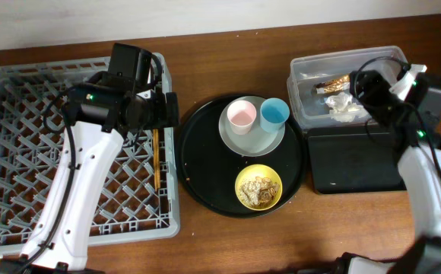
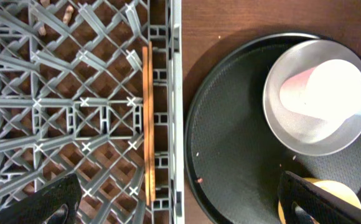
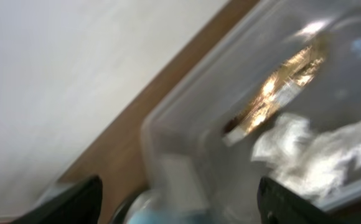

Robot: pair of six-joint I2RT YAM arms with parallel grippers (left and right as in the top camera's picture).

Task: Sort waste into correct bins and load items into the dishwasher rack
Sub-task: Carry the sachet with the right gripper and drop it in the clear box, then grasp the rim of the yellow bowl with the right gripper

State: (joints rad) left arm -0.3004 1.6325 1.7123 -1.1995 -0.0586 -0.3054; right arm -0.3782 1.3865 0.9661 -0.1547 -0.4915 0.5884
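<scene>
The left gripper (image 2: 180, 186) is open wide above the side of the rack (image 1: 23, 76), where the chopsticks (image 1: 156, 156) lie. The right gripper (image 3: 179, 186) is open wide over the clear tub (image 1: 304, 68), which has 2 things inside: the gold wrapper (image 1: 332, 82) and the white napkin (image 1: 344, 106).

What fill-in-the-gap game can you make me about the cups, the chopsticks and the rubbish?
1. The chopsticks lie in the grey ____.
2. The pink cup and the blue cup stand on the white ____.
3. The food scraps sit in the ____ bowl.
4. The gold wrapper and the napkin are in the clear ____.

Missing words: rack, plate, yellow, tub.
</scene>
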